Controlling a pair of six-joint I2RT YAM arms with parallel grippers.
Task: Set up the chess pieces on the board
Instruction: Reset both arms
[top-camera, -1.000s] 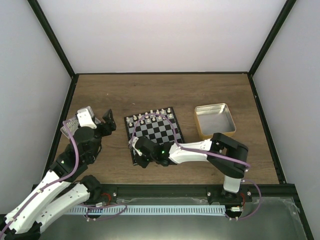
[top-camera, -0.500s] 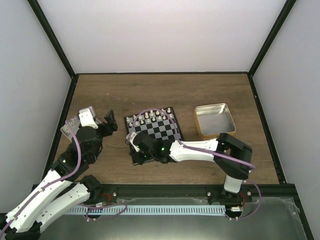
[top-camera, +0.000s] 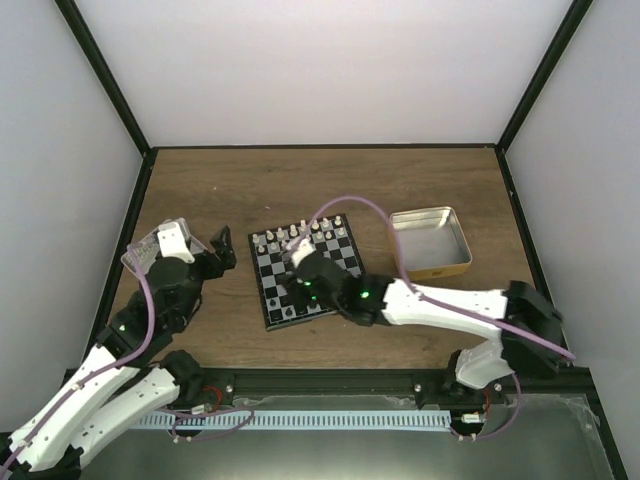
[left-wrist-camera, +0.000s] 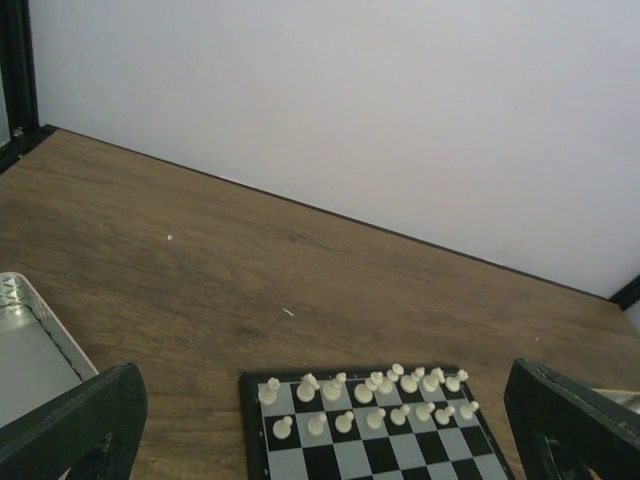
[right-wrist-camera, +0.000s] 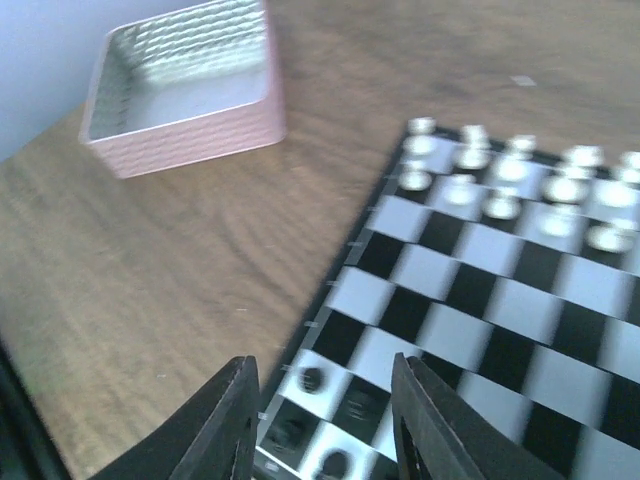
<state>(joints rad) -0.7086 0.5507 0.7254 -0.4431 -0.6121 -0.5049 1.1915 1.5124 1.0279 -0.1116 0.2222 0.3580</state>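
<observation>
The board lies mid-table, with white pieces in its two far rows. A few tiny black chess pieces stand by its near left corner; the right wrist view shows them blurred. My right gripper hovers well above the board's left part, open, with nothing between its fingers. My left gripper is left of the board and is wide open and empty. In the left wrist view the board shows low between its fingers.
A silver tin sits under the left arm and appears in the right wrist view. A second metal tin stands right of the board. Black frame rails edge the table.
My right gripper has opened over the board's near left corner, rising and shifting toward the far side as its arm swung right. My left gripper has opened a little wider.
</observation>
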